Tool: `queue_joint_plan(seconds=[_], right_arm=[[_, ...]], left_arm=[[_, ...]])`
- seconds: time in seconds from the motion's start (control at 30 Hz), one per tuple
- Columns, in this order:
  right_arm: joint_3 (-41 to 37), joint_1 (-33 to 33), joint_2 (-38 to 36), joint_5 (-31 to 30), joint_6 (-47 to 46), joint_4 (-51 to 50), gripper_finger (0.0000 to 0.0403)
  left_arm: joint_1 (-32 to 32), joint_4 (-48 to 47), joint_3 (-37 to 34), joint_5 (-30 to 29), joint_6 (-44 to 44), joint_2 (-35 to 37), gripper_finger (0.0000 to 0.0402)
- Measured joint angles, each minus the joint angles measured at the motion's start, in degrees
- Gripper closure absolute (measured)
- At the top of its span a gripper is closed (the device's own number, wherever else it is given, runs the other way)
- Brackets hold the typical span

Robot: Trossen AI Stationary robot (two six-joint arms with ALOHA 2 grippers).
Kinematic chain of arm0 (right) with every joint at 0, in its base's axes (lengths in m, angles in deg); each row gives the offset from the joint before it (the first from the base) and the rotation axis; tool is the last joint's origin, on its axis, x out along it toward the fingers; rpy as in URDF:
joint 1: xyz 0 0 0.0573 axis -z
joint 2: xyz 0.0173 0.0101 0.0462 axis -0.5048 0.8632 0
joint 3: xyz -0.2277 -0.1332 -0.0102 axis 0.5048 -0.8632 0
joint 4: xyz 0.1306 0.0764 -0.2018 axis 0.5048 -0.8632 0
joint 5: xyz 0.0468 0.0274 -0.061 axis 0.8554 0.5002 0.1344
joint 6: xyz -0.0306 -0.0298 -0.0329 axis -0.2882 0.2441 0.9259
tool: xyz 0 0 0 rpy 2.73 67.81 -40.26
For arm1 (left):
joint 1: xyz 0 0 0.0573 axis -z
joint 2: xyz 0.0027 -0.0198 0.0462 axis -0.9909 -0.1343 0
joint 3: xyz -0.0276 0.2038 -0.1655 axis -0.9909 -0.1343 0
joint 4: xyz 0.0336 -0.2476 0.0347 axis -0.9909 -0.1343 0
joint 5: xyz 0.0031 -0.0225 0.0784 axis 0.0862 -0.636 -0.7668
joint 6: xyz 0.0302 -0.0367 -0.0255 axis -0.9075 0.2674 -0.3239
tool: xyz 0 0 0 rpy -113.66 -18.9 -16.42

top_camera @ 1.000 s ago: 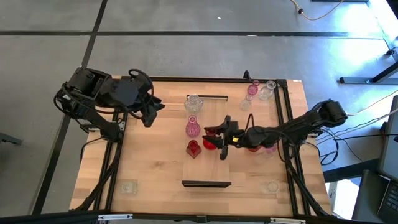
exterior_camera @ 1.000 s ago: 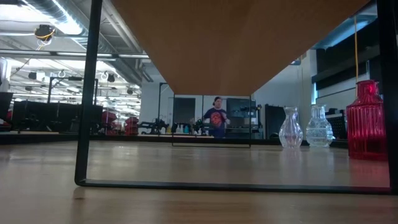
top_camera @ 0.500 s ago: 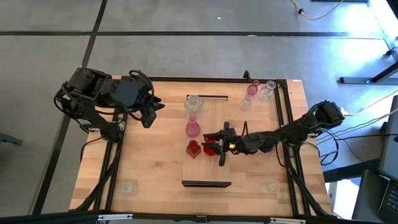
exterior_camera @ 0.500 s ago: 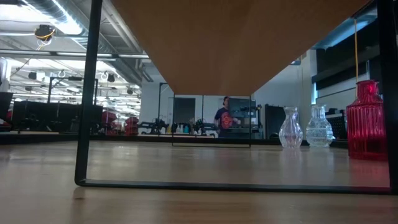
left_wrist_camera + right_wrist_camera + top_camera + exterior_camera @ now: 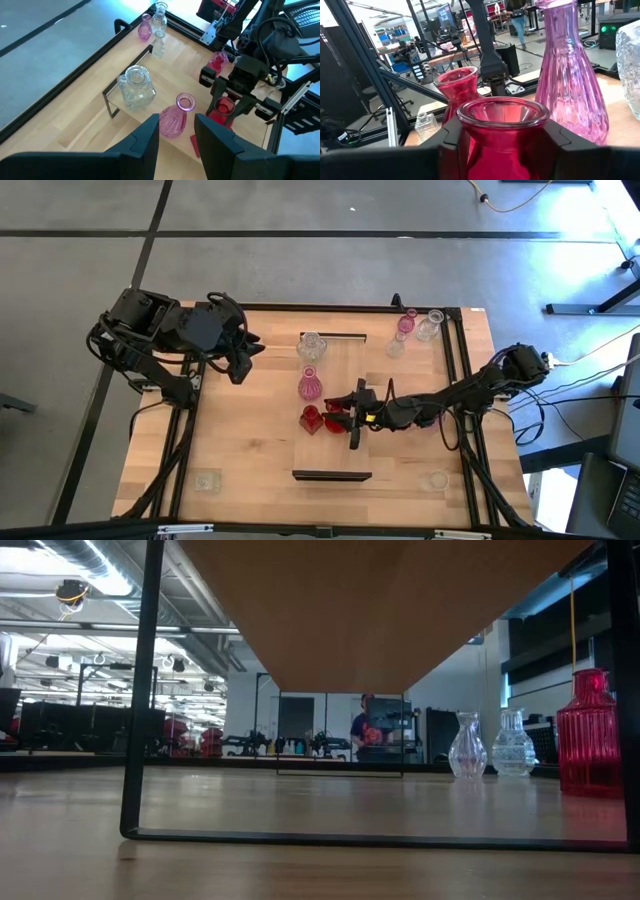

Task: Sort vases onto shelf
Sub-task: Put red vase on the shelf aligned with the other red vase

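My right gripper (image 5: 342,417) reaches over the light-wood shelf board (image 5: 345,455) and is shut on a deep red vase (image 5: 502,130). Another red vase (image 5: 311,420) stands close on its left on the board. Farther back on the board stand a pink vase (image 5: 310,385) and a clear vase (image 5: 311,345). A pink vase (image 5: 406,323) and two clear ones (image 5: 430,325) stand at the table's far right corner. My left gripper (image 5: 243,360) waits open over the table's far left, holding nothing. My right gripper pinches the deep red vase between its two fingers (image 5: 451,137), on the body just below the flared rim (image 5: 502,112). The fingers come level from the table's right. The vase is upright; whether its base touches the board I cannot tell.
Squat clear vases sit near the table's near corners (image 5: 207,480) (image 5: 435,480). Another pink vase (image 5: 432,420) stands under my right arm. In the low view a red vase (image 5: 590,735) and two clear ones (image 5: 467,745) stand beyond the shelf's black leg (image 5: 140,690). The board's near end is bare.
My right gripper has carried the red vase a little toward the table's left and near edge, closer to the other red vase on the board. A person in the room behind has walked sideways.
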State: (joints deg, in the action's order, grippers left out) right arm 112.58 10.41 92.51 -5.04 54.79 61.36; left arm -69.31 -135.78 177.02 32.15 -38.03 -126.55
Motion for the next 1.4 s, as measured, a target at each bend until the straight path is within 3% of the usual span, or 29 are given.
queue_joint_plan(seconds=[0.77,1.13,1.4], right_arm=[[0.11,0.06,-0.17,1.5,8.66,-2.71,0.027],[-0.13,0.06,0.02,1.5,8.55,-3.66,0.0182],[-0.13,0.06,0.02,1.47,8.52,-2.08,0.0174]], left_arm=[[-3.3,-0.02,0.0,0.81,-2.38,0.0,0.0284],[-4.87,-0.02,0.0,1.75,-2.82,0.0,0.0284],[-4.87,-0.02,0.0,1.75,-2.99,0.0,0.0284]])
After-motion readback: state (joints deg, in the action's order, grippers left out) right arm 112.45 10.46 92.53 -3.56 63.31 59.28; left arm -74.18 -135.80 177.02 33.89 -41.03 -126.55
